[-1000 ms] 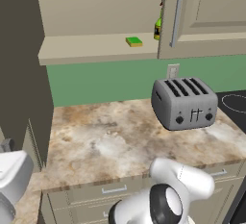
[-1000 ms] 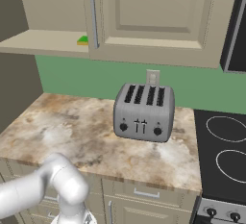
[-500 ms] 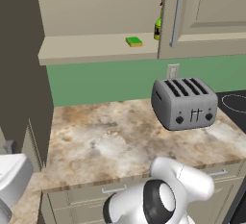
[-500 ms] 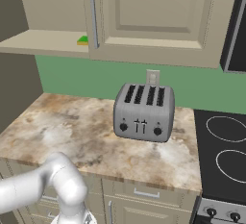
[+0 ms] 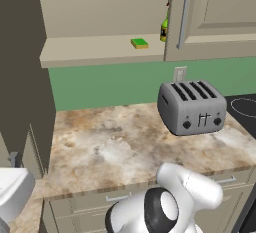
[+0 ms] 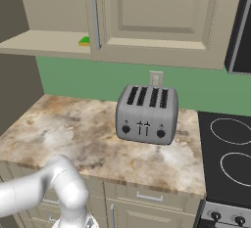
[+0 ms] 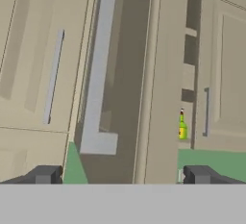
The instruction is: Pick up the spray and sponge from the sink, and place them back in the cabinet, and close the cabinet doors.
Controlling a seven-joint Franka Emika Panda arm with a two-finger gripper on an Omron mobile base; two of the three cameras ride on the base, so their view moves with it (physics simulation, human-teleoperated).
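Resting on cabinet shelf: sponge, spray beside it. Gripper wide open, empty. Remaining: doors. Door stiff, hinged, light; best pushed near handle.

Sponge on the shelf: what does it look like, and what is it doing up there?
The sponge is a small flat block, green on top with a yellow layer underneath. It lies flat on the beige shelf of the cabinet, a little to the left of the spray, not touching it. Nothing is holding it. From the right base view, just its green corner peeks past the door.
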